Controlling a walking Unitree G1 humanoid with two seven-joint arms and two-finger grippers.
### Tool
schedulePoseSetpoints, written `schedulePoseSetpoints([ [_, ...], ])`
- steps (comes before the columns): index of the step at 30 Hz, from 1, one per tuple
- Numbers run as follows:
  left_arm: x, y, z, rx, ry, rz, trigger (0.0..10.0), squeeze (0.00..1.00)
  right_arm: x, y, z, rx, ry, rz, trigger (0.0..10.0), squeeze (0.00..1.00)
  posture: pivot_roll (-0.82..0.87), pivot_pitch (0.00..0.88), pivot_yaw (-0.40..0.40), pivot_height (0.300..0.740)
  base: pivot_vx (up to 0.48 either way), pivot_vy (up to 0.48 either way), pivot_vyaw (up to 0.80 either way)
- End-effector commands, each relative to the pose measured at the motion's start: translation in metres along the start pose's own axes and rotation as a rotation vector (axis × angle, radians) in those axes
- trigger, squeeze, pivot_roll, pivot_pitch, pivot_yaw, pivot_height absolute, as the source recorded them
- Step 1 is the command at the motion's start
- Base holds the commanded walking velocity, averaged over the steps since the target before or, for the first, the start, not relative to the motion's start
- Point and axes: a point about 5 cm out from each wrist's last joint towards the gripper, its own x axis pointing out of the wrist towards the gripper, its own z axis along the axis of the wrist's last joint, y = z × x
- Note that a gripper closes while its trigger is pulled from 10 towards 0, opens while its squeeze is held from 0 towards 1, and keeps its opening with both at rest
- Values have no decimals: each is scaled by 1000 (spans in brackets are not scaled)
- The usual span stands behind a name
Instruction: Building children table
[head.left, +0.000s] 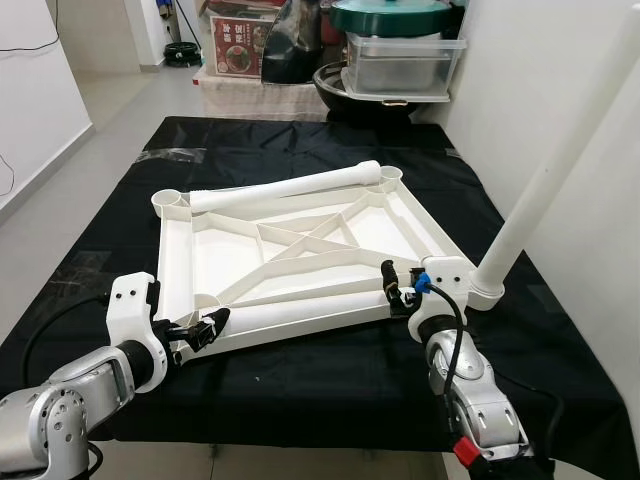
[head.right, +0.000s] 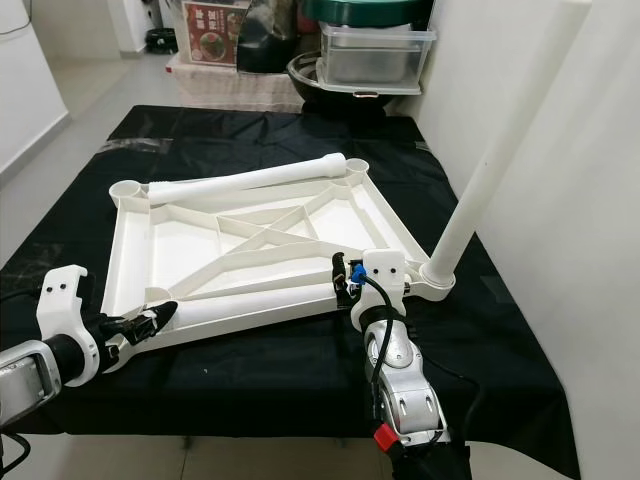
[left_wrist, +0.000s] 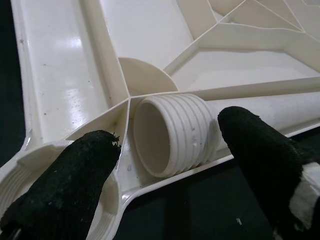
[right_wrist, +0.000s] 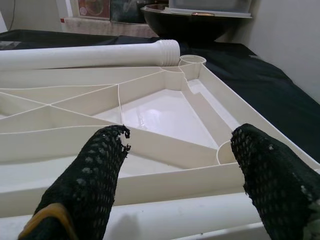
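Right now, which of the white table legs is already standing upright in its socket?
The leg at the tabletop's near right corner, beside the right tool. The other two legs lie flat across the upturned tabletop.

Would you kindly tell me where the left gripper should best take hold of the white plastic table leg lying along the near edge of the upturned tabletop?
Probably just behind the ribbed threaded end of the white plastic table leg, on the smooth round shaft. The left gripper is open at that end; closing across the tube from the near side seems best, since the upturned white tabletop walls block the far side.
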Motion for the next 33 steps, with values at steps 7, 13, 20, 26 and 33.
schedulePoseSetpoints([
  [7,8,-9,10,16,-9,-48,10000,0,1,-2,4,-12,-8,-7,10000,0,124,56,-54,740,0,0,0],
  [13,11,-12,10,11,-3,-63,10000,0,2,0,5,-9,-10,-4,10000,0,125,57,-52,740,0,0,0],
  [20,14,-19,2,0,23,-76,10000,0,1,-2,3,-10,-3,-11,10000,0,124,58,-45,740,0,0,0],
  [26,16,-20,-7,-25,50,-77,10000,0,1,0,3,-5,-6,-11,10000,0,126,60,-46,740,0,0,0],
  [33,20,-12,-6,-75,45,-71,10000,0,2,-1,6,-7,-14,-14,10000,0,121,63,-45,740,0,0,0],
])
